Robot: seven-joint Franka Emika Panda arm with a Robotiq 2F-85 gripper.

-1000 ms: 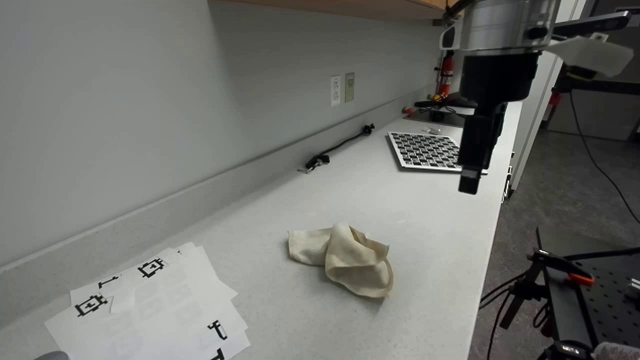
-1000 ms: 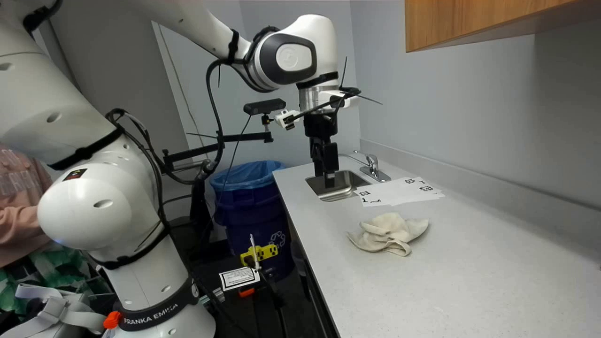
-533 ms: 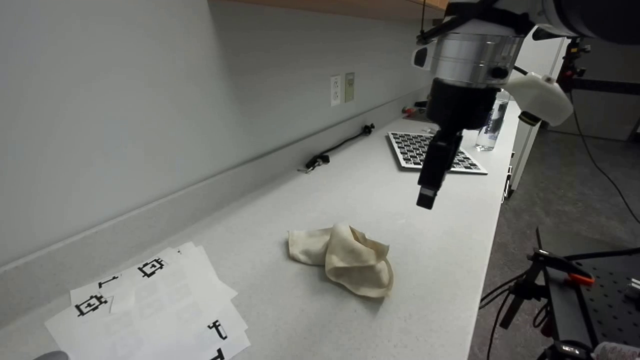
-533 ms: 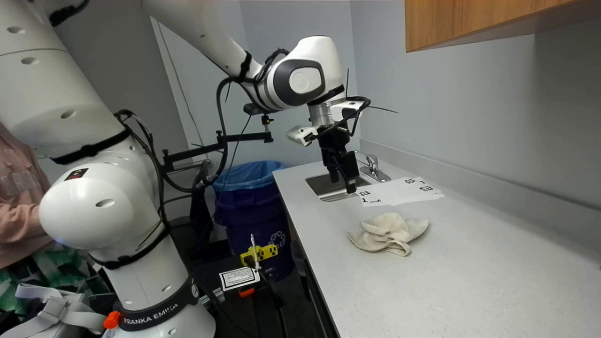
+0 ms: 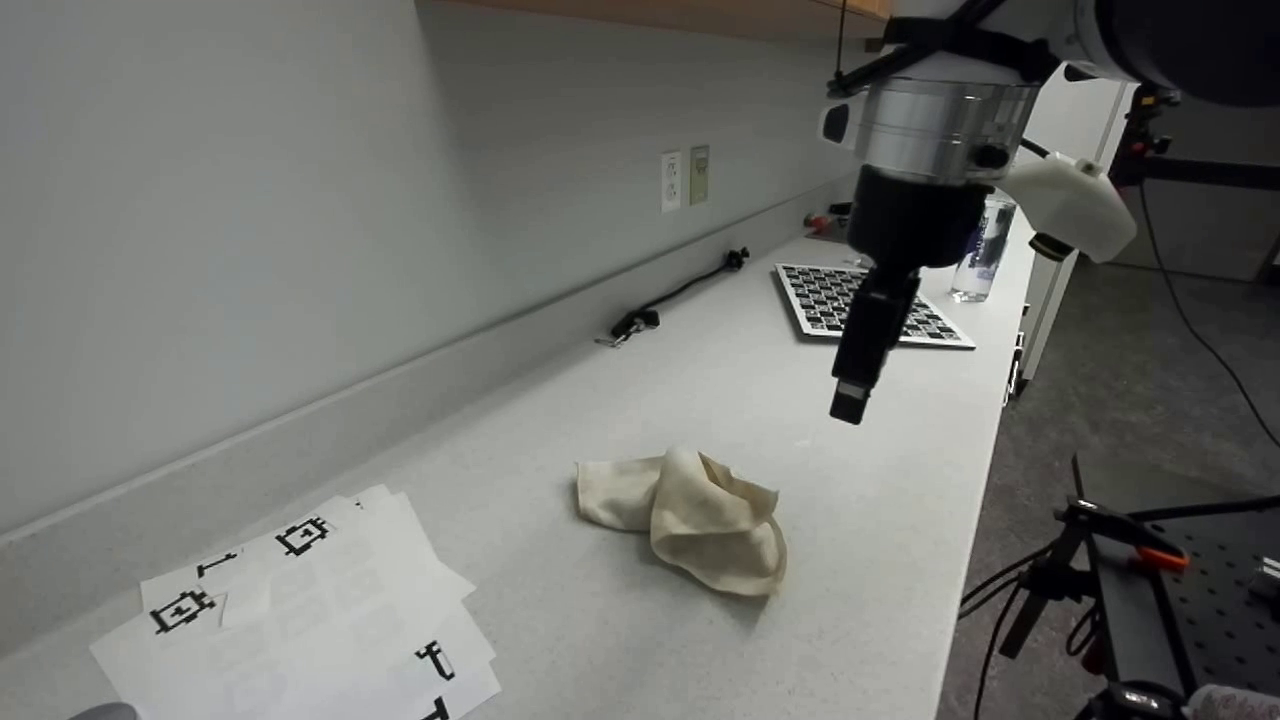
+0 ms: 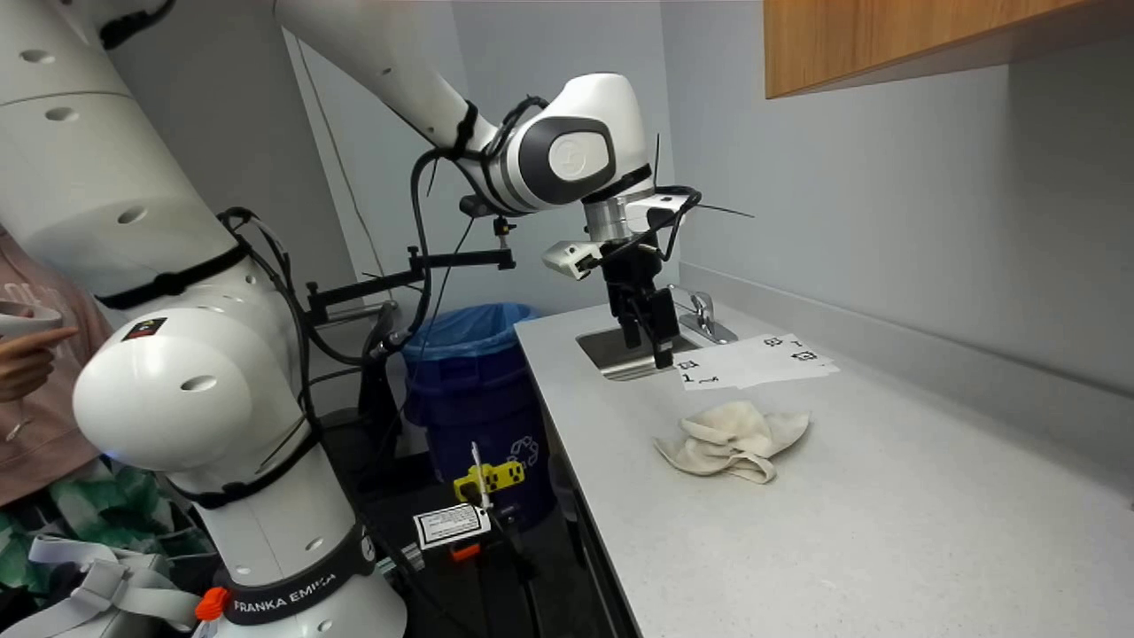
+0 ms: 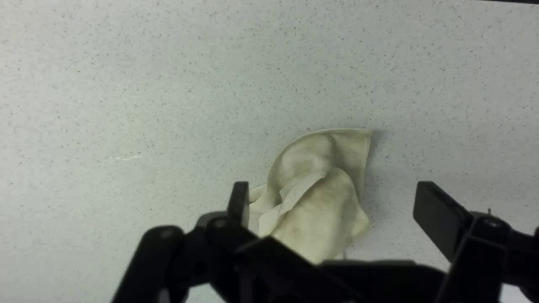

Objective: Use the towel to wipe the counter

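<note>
Pickup step judged in hand: pincer spread wide, nothing held; towel on table to be reached and gripped next.

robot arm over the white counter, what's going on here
A white robot arm hangs its open, black two-fingered gripper above the long, speckled white counter, holding nothing. The crumpled cream cloth towel lies on the counter, apart from the gripper. It will likely be grasped next; no wiping is under way.
</note>
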